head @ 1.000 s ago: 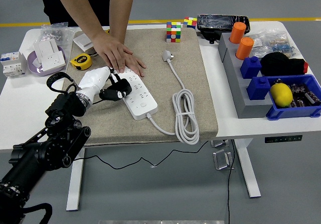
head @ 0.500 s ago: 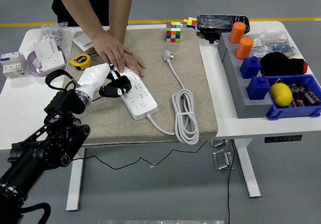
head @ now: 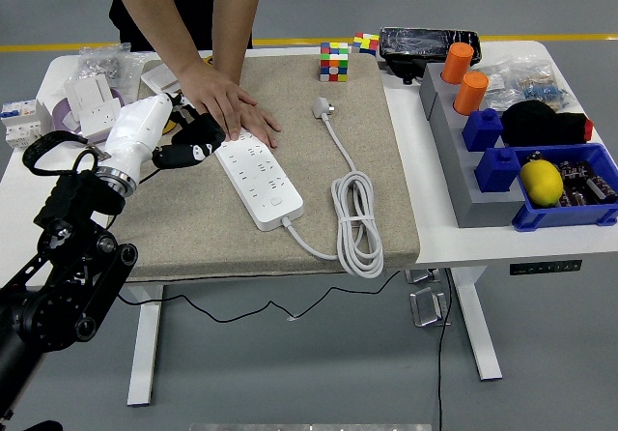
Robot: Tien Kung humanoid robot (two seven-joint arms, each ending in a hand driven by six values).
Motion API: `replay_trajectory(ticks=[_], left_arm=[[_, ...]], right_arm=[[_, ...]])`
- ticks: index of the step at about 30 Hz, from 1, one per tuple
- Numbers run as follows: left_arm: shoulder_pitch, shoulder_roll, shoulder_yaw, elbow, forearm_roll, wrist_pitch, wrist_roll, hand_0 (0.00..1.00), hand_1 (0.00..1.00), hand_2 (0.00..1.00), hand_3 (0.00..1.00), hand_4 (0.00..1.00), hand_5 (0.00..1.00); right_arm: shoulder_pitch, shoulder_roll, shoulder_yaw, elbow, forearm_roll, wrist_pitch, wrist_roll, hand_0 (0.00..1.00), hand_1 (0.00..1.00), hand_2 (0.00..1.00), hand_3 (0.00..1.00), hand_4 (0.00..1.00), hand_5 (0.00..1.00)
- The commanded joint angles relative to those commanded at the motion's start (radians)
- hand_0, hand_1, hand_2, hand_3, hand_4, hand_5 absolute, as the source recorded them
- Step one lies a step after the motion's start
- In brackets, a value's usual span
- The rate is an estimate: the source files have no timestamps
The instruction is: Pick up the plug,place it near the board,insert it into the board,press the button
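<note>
A white power strip (head: pixel 259 175) lies diagonally on the beige mat (head: pixel 367 151). Its cable runs to a coil (head: pixel 357 223) and ends in a white plug (head: pixel 322 108), which lies loose on the mat near the far edge. My left hand (head: pixel 190 141), white with black fingers, hovers just left of the strip's far end, loosely bent and holding nothing. A person's hand (head: pixel 230 105) presses flat on the strip's far end. My right arm is out of sight.
Two colour cubes (head: pixel 334 61) stand at the mat's far edge. To the right is a grey rack (head: pixel 454 175) with orange cylinders (head: pixel 459 62), blue blocks and a blue bin holding a yellow fruit (head: pixel 541 182). White sockets in a purple dish (head: pixel 89 102) and a breaker (head: pixel 24 122) sit at far left.
My left hand has lifted off the power strip and drawn back to the left and away from me. The person's hand stays on the strip. The plug has not moved.
</note>
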Motion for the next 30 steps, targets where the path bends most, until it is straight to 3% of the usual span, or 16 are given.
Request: replay_trajectory(ticks=[6,13,19,21,25,26,30], left_arm=[[0.032,0.023,-0.023,0.048,0.0,0.006,-0.041,0.655,0.558,0.37,0.418,0.533,0.109],[0.017,-0.01,-0.003,0.167,0.0,0.019,-0.072,0.652,0.555,0.372,0.419,0.534,0.119],[0.018,-0.029,-0.019,0.208,0.0,0.019,-0.076,0.647,0.553,0.372,0.422,0.533,0.12],[0.015,-0.028,-0.022,0.212,0.0,0.011,-0.074,0.652,0.551,0.381,0.421,0.548,0.139],[0.01,-0.023,-0.027,0.22,0.0,-0.051,-0.076,0.652,0.551,0.381,0.421,0.548,0.139],[0.009,-0.022,-0.03,0.223,0.0,-0.062,-0.075,0.747,0.691,0.571,0.461,0.812,0.301],[0.009,-0.018,-0.036,0.227,0.0,-0.078,-0.071,0.747,0.691,0.571,0.461,0.812,0.301]], right_arm=[[0.0,-0.003,-0.003,0.001,0.0,-0.001,-0.002,0.788,0.746,0.736,0.761,0.998,0.998],[0.007,-0.004,-0.004,0.003,-0.006,-0.003,-0.001,0.788,0.746,0.736,0.76,0.998,0.998],[0.004,-0.005,-0.006,0.002,-0.003,-0.003,-0.002,0.788,0.746,0.736,0.761,0.998,0.998],[0.0,-0.003,-0.009,0.0,0.003,-0.001,-0.003,0.787,0.746,0.736,0.76,0.998,0.998],[0.0,-0.002,-0.007,-0.001,0.003,-0.001,-0.003,0.787,0.746,0.736,0.76,0.998,0.998],[0.0,-0.002,-0.004,0.0,0.002,-0.002,-0.003,0.787,0.746,0.736,0.761,0.998,0.998],[0.004,-0.003,0.002,0.001,-0.002,-0.004,-0.001,0.787,0.746,0.736,0.761,0.998,0.998]])
